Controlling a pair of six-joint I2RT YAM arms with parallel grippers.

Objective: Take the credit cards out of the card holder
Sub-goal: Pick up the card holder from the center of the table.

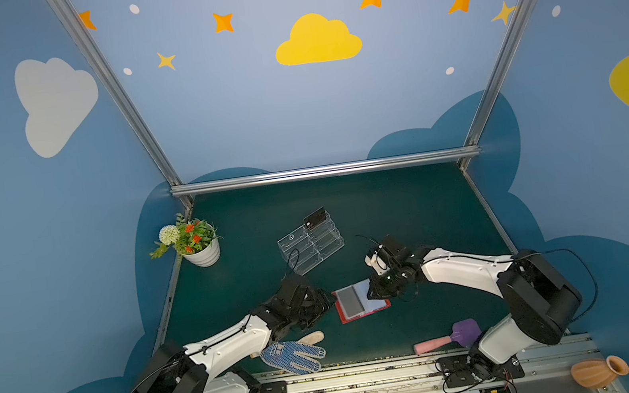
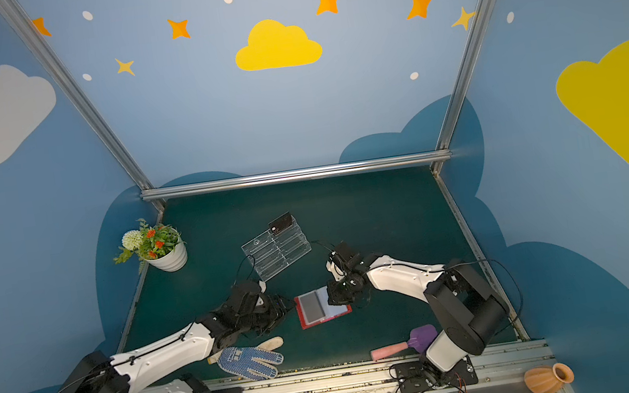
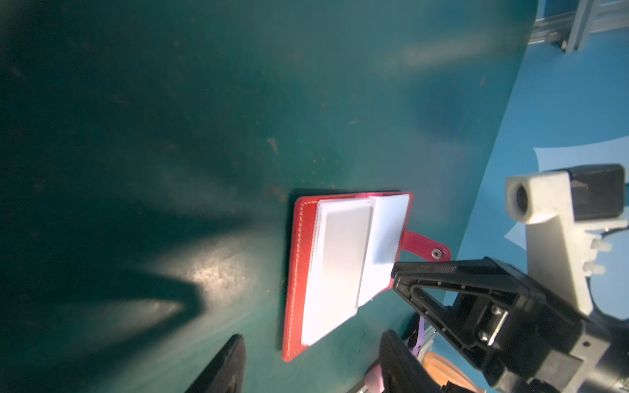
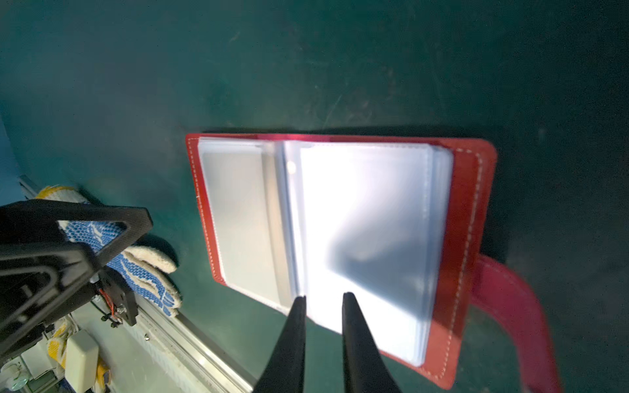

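The card holder is a red wallet lying open on the green mat, its pale sleeves facing up. A grey rectangle shows through one sleeve. One dark credit card stands in the top tier of the clear stand. My left gripper is open at the wallet's left edge, and a wallet corner lies just ahead of its fingertips. My right gripper has its tips at the edge of the right-hand sleeves. Its jaws stand a narrow gap apart with the sleeves' edge and mat showing between them.
A clear acrylic tiered stand sits behind the wallet. A flower pot stands at the mat's far left corner. A blue-dotted glove and a pink-handled purple scoop lie near the front rail. A terracotta vase lies off the mat.
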